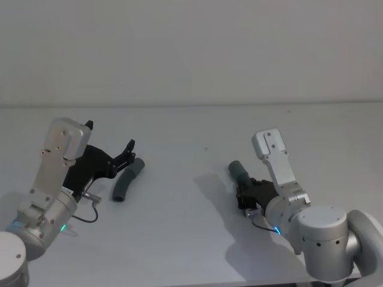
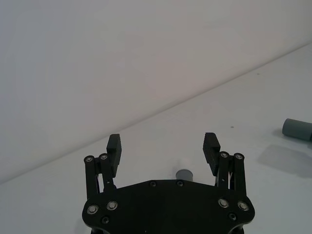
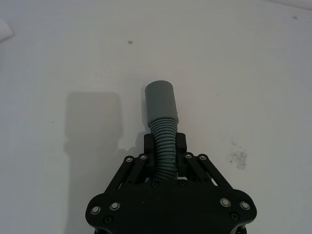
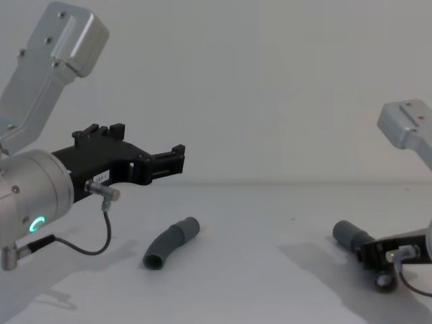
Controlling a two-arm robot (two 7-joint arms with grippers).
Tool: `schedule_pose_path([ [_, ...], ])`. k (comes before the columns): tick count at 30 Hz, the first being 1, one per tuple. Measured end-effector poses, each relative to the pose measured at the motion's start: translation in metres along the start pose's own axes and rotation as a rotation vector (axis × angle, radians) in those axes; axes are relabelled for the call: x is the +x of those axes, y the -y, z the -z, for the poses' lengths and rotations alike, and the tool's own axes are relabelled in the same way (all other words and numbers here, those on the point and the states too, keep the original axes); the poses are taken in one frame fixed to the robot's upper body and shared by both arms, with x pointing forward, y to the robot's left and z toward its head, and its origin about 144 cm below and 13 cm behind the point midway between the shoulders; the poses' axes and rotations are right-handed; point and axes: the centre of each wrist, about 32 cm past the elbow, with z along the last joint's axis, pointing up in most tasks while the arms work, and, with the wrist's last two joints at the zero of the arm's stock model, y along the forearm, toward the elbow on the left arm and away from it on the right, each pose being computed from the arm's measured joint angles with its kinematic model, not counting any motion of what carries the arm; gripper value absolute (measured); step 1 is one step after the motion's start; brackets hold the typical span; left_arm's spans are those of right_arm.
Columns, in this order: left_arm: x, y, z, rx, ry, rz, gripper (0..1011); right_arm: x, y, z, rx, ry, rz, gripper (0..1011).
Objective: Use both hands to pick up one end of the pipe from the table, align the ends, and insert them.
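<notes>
1. Head view: the left claw point(image 1: 110, 135) sits at about 8 o'clock on the white table point(image 1: 197, 131). Its fingers are spread wide and it grips nothing. The left hose piece point(image 1: 127, 180) lies curved on the table at 5 o'clock from the claw's tips, near the closer finger. The right claw point(image 1: 245, 190) is at about 4 o'clock on the table, clenched on the right hose piece point(image 1: 240, 174). That piece's smooth cuff point(image 1: 234, 167) sticks out toward 11 o'clock.

2. Left wrist view: the left claw's fingers point(image 2: 114, 146) stand far apart with only bare table between the pads. One grey end of the left hose piece point(image 2: 184, 174) shows just past the palm's edge, between the finger bases. The right hose piece's cuff point(image 2: 297, 129) lies well away across the table.

3. Right wrist view: the right claw's fingers point(image 3: 148, 142) pinch the ribbed stretch of the right hose piece from both sides. The cuff point(image 3: 161, 100) juts out beyond the fingertips.

4. Chest view: the left claw point(image 4: 145, 143) hangs above the table at 9 o'clock, released and empty. The left hose piece point(image 4: 172, 241) rests on the table at 5 o'clock from it, clearly apart. The right claw point(image 4: 370, 255) sits low at 4 o'clock, grasping the right hose piece point(image 4: 351, 235), which points toward 10 o'clock. Whether that piece touches the table cannot be told.
</notes>
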Motion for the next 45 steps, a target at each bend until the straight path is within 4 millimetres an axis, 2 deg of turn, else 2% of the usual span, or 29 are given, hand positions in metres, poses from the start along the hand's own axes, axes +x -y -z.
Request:
schedule_pose_path([
  [8, 0.0, 0.0, 0.0, 0.0, 0.0, 0.0, 1001, 0.003, 0.002, 0.002, 0.048, 0.011, -0.009, 210],
  [24, 0.0, 0.0, 0.0, 0.0, 0.0, 0.0, 1001, 0.012, 0.018, 0.002, 0.271, 0.064, -0.024, 204],
  [45, 0.0, 0.0, 0.0, 0.0, 0.0, 0.0, 1001, 0.038, 0.039, 0.012, 0.552, 0.261, -0.167, 203],
])
